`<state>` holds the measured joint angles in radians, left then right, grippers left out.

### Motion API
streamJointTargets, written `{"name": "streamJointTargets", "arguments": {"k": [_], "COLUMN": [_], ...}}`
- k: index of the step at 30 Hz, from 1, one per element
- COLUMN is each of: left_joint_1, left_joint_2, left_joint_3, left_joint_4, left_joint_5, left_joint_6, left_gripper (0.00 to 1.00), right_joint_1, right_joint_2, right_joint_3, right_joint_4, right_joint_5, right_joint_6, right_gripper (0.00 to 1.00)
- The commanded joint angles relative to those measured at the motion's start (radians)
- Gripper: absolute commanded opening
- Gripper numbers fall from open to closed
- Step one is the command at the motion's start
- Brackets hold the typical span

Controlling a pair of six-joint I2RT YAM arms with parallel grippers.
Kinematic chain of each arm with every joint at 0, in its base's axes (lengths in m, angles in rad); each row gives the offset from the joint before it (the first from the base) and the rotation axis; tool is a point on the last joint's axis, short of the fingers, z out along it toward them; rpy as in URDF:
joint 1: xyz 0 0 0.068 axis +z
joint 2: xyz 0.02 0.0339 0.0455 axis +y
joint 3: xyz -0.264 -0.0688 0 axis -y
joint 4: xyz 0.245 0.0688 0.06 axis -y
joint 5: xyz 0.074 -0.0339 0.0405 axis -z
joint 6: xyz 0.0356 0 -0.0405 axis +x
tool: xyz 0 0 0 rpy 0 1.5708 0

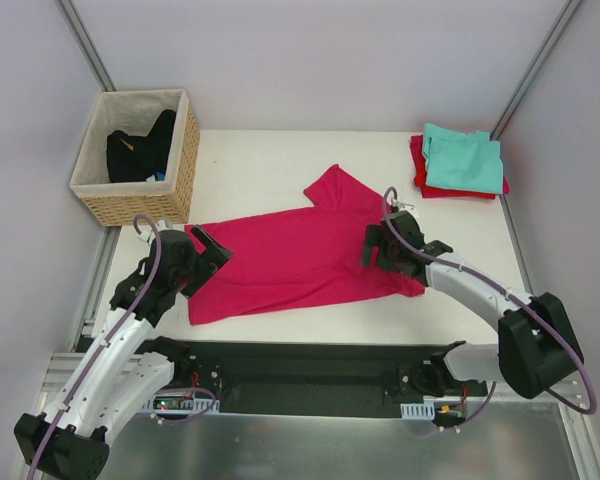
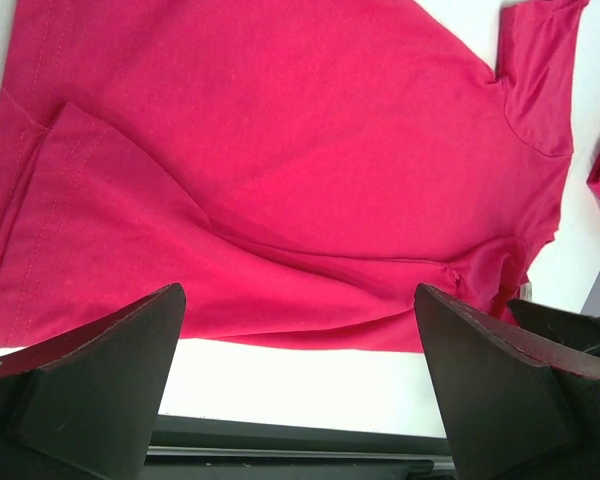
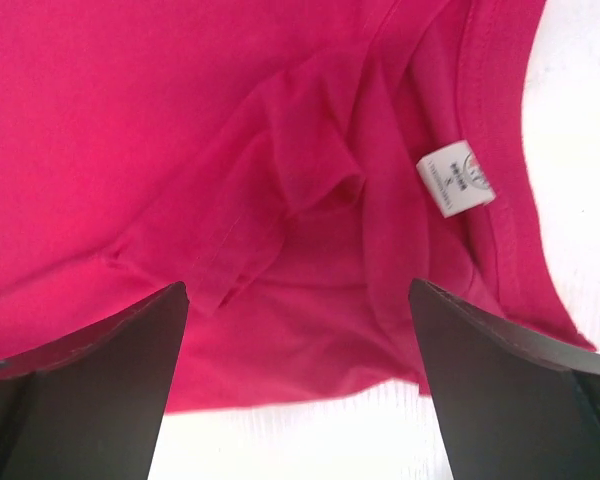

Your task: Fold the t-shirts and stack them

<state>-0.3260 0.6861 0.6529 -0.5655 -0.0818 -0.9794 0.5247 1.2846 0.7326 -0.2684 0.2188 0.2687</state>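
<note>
Nearest, the left hand (image 1: 212, 250) stands with its fingers spread wide and nothing between them. It hangs over the left end of the magenta-pink t-shirt (image 1: 290, 260), by the near-left corner. In the left wrist view the shirt's near edge runs across the gap between the two dark fingers (image 2: 100, 370), with a strip of bare white counter (image 1: 270, 160) on the near side of it. The rest of the cloth spreads out beyond the hand. A flap of the same cloth lies lapped over the body at that end, its stitched hem showing.

The right hand (image 1: 375, 247) is just as wide open and also grips nothing. It sits over the shirt's right end, at the neck. In the right wrist view the collar curves past the right finger, and the white neck label (image 3: 455, 180) lies beyond that finger. The cloth below the hand is rucked into soft folds.

Between the two hands the pink shirt lies lengthwise across the counter. One sleeve points toward the far side.

Farther back, in the far right corner, a folded teal t-shirt (image 1: 465, 160) rests on a folded red t-shirt (image 1: 420, 178), well apart from both hands. At the far left stands a wicker basket (image 1: 140, 205) with dark clothes (image 1: 140, 150) inside.
</note>
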Motion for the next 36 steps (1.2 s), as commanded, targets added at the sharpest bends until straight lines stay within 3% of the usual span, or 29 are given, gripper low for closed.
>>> {"name": "streamJointTargets", "arguments": {"k": [1, 9, 15, 22, 36], "left_joint_1": [0.001, 0.001, 0.001, 0.001, -0.01], "left_joint_2": [0.01, 0.064, 0.072, 0.069, 0.02], "left_joint_3": [0.014, 0.03, 0.013, -0.004, -0.033], "left_joint_4": [-0.007, 0.024, 0.041, 0.055, 0.059], "left_joint_5": [-0.026, -0.018, -0.009, 0.005, 0.034], "left_joint_6": [0.025, 0.03, 0.03, 0.024, 0.007], "left_gripper": [0.99, 0.98, 0.99, 0.98, 0.98], "right_joint_1": [-0.038, -0.051, -0.025, 0.112, 0.294], "right_joint_2": [0.05, 0.142, 0.052, -0.137, -0.487], "right_joint_3": [0.013, -0.079, -0.166, -0.225, -0.249], "right_joint_4": [0.095, 0.169, 0.137, -0.095, -0.437], "right_joint_5": [-0.019, -0.048, -0.013, 0.137, 0.253], "right_joint_6": [-0.005, 0.064, 0.139, 0.263, 0.435], "right_gripper": [0.97, 0.97, 0.97, 0.97, 0.97]}}
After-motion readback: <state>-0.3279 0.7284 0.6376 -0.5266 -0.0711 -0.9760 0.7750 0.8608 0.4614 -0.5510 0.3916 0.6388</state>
